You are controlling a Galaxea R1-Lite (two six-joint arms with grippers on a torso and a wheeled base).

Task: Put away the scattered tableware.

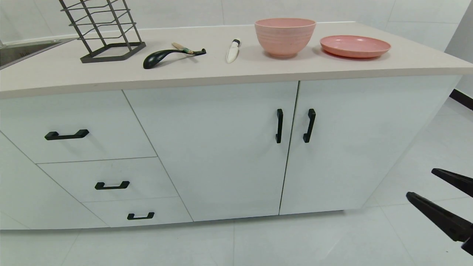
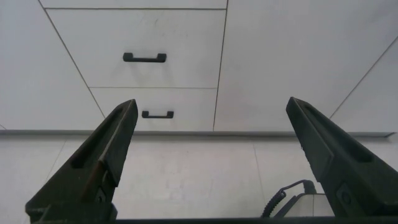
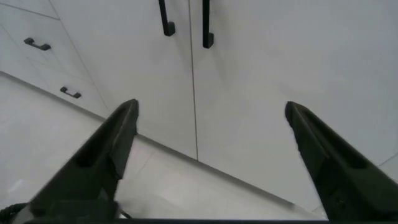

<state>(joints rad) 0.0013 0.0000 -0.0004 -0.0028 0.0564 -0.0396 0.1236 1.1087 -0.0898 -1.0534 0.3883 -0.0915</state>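
Hanging low before the cabinet doors (image 1: 221, 147), the left gripper (image 2: 211, 102) and right gripper (image 3: 211, 107) are well clear of the overhanging edge of the tabletop (image 1: 406, 64) on a straight rise. Their jaws are gaping wide, gripping nothing. Beyond, the black spoon (image 1: 159, 57), white knife (image 1: 233, 51), pink bowl (image 1: 284, 36) and pink plate (image 1: 354, 45) are lying spread along the tabletop.

Head camera overlooks the counter (image 1: 258, 70); both wrist cameras, low, face its cabinet front (image 1: 221, 147).
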